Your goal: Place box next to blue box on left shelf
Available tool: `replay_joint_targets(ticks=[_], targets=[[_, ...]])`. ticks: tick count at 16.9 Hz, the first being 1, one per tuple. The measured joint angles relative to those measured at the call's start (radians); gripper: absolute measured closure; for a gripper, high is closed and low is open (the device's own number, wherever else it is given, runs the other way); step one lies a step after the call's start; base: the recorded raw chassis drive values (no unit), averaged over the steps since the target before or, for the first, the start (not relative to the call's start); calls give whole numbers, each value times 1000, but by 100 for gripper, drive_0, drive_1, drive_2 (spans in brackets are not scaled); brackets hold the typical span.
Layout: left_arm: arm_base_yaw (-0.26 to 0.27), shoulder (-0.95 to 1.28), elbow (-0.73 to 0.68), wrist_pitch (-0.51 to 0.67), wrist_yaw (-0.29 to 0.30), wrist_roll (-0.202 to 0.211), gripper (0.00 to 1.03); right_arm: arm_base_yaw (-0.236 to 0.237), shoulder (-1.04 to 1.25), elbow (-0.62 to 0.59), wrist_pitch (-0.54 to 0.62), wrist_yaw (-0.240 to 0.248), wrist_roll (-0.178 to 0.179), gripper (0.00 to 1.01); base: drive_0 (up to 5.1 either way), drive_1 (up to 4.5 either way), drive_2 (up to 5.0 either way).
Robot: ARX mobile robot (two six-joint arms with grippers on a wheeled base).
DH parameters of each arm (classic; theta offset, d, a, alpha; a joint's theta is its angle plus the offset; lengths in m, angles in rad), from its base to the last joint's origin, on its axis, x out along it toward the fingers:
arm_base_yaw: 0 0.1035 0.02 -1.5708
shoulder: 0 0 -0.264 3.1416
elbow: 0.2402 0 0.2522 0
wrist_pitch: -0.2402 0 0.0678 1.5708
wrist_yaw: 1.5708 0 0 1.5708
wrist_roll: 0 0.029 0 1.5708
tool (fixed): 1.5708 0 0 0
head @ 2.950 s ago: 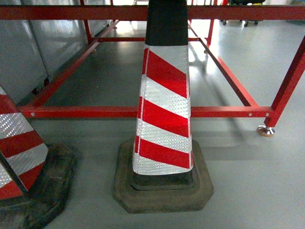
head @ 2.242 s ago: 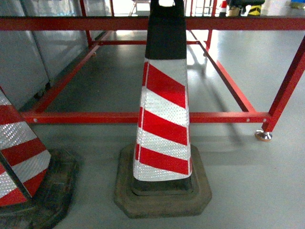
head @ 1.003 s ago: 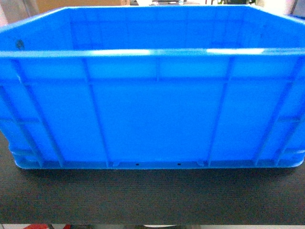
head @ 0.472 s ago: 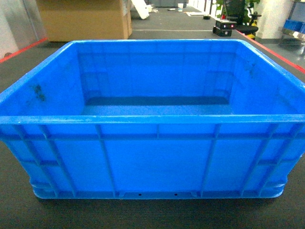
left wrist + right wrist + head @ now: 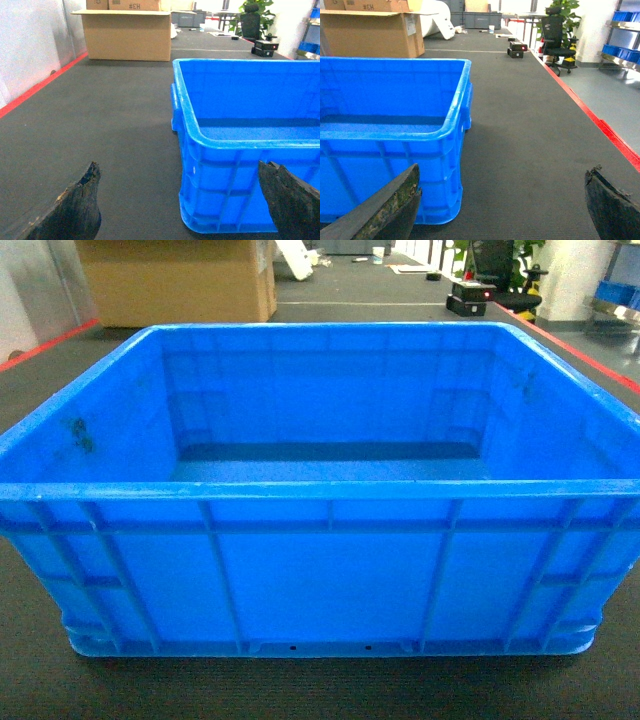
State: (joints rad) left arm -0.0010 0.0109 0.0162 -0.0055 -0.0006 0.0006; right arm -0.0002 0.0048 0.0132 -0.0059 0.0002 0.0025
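Now the large bright-blue plastic crate (image 5: 320,490) sits empty on the dark ribbed mat (image 5: 100,130), directly before the robot. To lift it well, each claw should come to its own side wall at the same height, under the thick rim. The left gripper (image 5: 182,200) is wide open at the near left corner, the right gripper (image 5: 502,200) wide open at the near right corner, both holding nothing.

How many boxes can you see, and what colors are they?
Blue plastic crates: at least 3
Brown cardboard boxes: at least 3
Total: at least 6
The large crate sits empty on the dark mat; the cardboard boxes stand farther back. Both grippers hang open, holding nothing.
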Motion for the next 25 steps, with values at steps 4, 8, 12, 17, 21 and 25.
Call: replay_joint_targets(ticks=[4,8,12,17,21,25], targets=[[0,0,0,0,0,0,5,0,0,0,0,0,0,3,0,0,0],[0,0,0,0,0,0,5,0,0,0,0,0,0,3,0,0,0],[0,0,0,0,0,0,5,0,0,0,0,0,0,3,0,0,0],[0,0,0,0,0,0,5,0,0,0,0,0,0,3,0,0,0],[0,0,0,0,0,0,5,0,0,0,0,0,0,3,0,0,0],[0,0,0,0,0,0,5,0,0,0,0,0,0,3,0,0,0]])
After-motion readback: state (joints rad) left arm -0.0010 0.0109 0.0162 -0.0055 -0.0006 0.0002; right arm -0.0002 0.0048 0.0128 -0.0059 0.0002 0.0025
